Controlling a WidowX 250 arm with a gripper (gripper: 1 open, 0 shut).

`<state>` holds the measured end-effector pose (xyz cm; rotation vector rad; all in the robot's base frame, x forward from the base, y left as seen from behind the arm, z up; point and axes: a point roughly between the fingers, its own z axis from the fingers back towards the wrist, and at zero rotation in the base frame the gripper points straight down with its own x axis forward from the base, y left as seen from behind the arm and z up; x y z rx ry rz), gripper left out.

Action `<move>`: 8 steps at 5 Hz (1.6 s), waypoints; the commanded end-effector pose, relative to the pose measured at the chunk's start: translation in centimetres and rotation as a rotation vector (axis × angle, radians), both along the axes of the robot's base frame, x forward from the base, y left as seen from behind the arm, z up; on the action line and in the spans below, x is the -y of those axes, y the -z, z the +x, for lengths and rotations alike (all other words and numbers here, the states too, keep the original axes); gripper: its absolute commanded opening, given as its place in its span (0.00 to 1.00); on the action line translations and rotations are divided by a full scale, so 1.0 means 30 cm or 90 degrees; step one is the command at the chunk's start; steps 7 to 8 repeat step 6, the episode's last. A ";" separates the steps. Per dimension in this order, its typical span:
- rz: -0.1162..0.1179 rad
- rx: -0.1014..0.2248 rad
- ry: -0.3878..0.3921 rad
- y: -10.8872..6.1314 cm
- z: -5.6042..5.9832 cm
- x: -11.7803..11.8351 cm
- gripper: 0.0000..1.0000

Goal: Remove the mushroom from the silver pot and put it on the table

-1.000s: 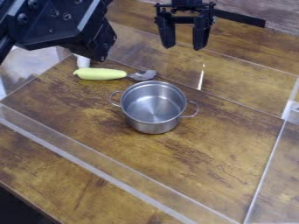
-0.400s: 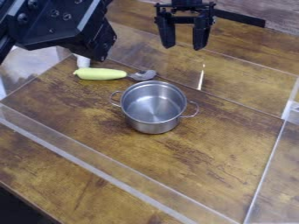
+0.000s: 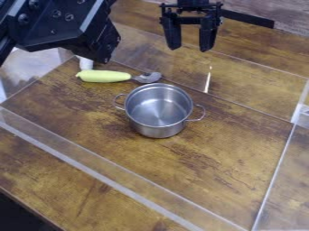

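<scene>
— Dark brown planks, worn in the grain: that was the table. Clear acrylic panels stood on it, one running slantwise across the front, another rising at the right edge, and they caught a little glare.

— And the pot?

— The pot stood upright near the middle of the fenced area, shiny steel, straight-sided, with a small loop handle on each side. Its inside showed only bright bare metal.

— So where was the mushroom?

— I could not pick it out for certain. A small grey thing lay on the planks just behind the pot, apart from it, and its shape was too small and dim to name. Just left of that lay a pale yellow-green, longish vegetable, flat on the wood, with a bit of white behind its left end.

— What about the gripper?

— The gripper hung at the top of the view, beyond the pot and well apart from it, pointing down. Its two black fingers were spread wide with open air between them, and nothing was pinched or touched.

— Anything else in the room?

— A large black piece of machinery filled the upper left corner, close to the camera and partly blocking the table's far left. Behind the gripper the planks ran on to the far edge, and little of the room showed past them.
</scene>
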<state>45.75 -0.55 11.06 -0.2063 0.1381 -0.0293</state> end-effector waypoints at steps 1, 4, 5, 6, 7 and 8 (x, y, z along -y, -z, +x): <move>-0.099 -0.078 0.091 -0.185 -0.024 -0.029 1.00; -0.126 -0.108 0.095 -0.211 -0.025 0.069 1.00; -0.134 -0.119 0.103 -0.217 -0.026 0.035 1.00; -0.142 -0.130 0.112 -0.222 -0.026 0.000 1.00; -0.142 -0.130 0.112 -0.222 -0.026 0.000 1.00; -0.142 -0.130 0.112 -0.222 -0.026 0.000 1.00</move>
